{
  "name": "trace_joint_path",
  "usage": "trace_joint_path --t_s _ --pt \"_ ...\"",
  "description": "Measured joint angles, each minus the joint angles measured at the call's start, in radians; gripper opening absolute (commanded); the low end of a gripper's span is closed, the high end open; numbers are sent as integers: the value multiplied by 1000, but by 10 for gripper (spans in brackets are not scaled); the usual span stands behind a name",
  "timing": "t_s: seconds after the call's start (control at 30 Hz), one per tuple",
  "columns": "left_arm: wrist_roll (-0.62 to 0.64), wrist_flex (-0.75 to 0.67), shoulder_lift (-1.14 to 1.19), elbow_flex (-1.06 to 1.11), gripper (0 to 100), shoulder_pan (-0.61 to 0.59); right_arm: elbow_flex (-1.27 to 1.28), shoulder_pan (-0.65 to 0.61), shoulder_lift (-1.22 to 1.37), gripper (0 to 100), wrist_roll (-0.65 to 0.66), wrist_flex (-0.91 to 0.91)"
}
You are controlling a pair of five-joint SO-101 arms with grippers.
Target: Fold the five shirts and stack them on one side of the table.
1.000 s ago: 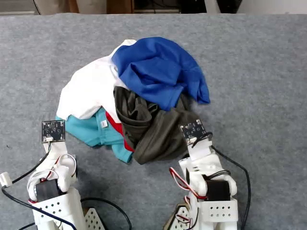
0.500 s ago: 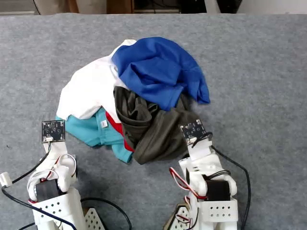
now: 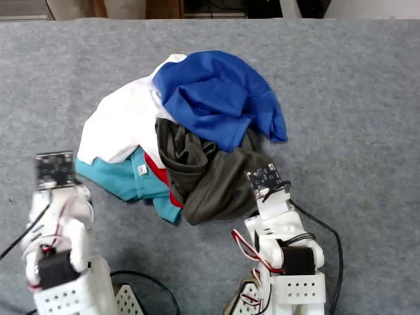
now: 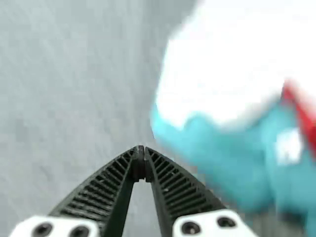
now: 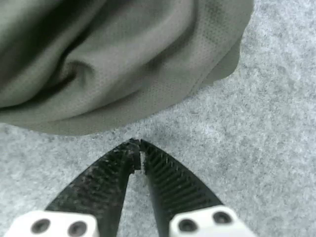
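In the high view, five shirts are lying heaped mid-bench (image 3: 354,98). The blue shirt (image 3: 216,98) is covering the far part of the olive shirt (image 3: 203,177). The white shirt (image 3: 125,125) and teal shirt (image 3: 125,178) are spreading beside the olive shirt. The red shirt (image 3: 157,172) is peeking out at its edge, mostly buried.

In the left wrist view, the left end effector (image 4: 140,163) is holding its tips together, and the cloth beyond is blurring.

In the right wrist view, the right end effector (image 5: 137,148), tips together, is hovering just beside the olive shirt's hem.

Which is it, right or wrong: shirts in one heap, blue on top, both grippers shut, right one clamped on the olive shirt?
Wrong at the end. The right gripper is shut on nothing: the right wrist view shows its tips over bare table cover beside the olive shirt. Rest holds: blue shirt on top, left gripper shut.
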Motion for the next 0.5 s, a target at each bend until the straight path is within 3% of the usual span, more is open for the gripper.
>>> trace_joint_path --t_s 0.23,0.37,0.5 --pt "0 -72 5 -195 26 0 0 0 0 5 0 0" --pt "0 -23 120 -364 64 -2 0 0 0 5 0 0" --pt "0 114 404 -608 71 -2 0 0 0 5 0 0"
